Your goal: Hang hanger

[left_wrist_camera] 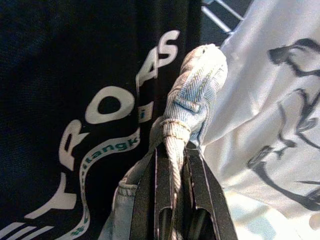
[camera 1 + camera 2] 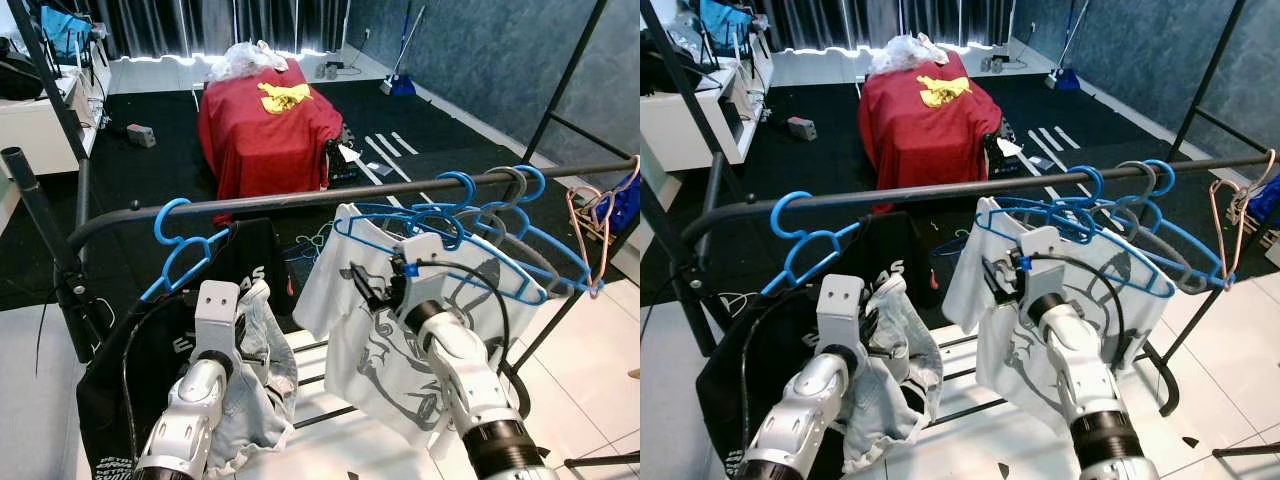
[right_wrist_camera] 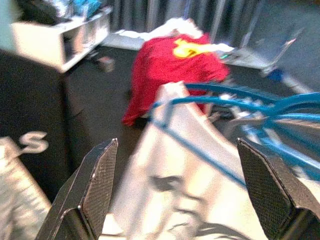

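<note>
The blue hanger (image 2: 440, 235) with the white shirt (image 2: 385, 330) on it hung from the dark rail (image 2: 330, 195), next to more blue hangers (image 2: 505, 215) and a pink hanger (image 2: 595, 215) near the rail's end. It looked light and thin, and a bit bendy. The shirt was soft and floppy, so it could swing or slip off. The best place to hold it was likely the stiff blue wire near the hook, not the cloth.

The right gripper (image 3: 177, 185) was just beside the shirt's shoulder, with its fingers spread wide apart and nothing between them. The left gripper (image 1: 175, 165) was squeezed tight on a bunched-up jeans cloth (image 2: 250, 370), in front of a black shirt (image 2: 140, 370) on another blue hanger (image 2: 180, 245).

Behind the rack was a dark carpet (image 2: 160, 170), and something covered by a red cloth (image 2: 265, 130). The floor near the robot was white tile (image 2: 590, 340).
</note>
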Controlling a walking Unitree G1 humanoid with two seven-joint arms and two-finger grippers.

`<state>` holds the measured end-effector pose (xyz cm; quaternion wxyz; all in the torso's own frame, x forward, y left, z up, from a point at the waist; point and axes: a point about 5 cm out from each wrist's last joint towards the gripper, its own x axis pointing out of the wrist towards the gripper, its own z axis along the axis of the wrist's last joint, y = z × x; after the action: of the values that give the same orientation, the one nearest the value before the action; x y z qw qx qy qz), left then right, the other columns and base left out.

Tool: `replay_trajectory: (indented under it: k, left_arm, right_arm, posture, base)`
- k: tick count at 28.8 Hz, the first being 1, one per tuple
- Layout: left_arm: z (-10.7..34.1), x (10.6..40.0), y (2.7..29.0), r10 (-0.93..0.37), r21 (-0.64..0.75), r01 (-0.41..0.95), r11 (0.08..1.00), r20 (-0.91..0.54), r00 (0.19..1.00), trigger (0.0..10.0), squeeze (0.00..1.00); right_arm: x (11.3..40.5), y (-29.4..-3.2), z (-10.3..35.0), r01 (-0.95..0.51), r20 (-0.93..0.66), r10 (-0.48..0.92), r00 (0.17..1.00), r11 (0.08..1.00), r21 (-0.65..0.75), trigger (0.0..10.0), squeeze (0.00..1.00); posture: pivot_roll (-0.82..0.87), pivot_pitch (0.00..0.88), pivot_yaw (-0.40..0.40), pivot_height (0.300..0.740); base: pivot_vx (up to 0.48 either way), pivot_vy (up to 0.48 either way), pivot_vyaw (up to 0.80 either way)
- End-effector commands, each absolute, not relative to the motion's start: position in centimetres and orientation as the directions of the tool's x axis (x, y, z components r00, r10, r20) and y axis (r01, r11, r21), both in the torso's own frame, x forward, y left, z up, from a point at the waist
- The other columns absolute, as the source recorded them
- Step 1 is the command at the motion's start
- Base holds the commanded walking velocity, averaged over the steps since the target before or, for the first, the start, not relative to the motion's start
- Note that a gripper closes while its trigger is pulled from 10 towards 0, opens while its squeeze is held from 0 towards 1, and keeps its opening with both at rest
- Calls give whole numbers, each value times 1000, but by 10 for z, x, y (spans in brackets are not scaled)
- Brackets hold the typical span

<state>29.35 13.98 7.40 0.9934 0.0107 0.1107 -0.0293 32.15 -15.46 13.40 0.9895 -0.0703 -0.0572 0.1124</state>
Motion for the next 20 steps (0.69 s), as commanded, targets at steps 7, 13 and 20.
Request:
replay_trajectory:
  k: [7,13,20]
  left_arm:
    - [80,294,141,-61,34,70,997,-200,978,10000,0]
    - [80,295,138,-74,31,81,996,-202,977,10000,0]
    - [79,294,139,-75,31,83,996,-206,976,10000,0]
  right_arm:
    - [315,-201,155,52,235,-20,972,990,-131,10000,0]
    - [324,-222,165,41,227,-10,974,990,-133,10000,0]
    - [329,-217,167,-112,160,135,978,983,-149,10000,0]
  posture:
    - [2,0,-19,740]
    - [0,0,-19,740]
    - [1,0,-19,740]
  base:
    - [0,0,0]
    - [0,0,0]
    - [0,0,0]
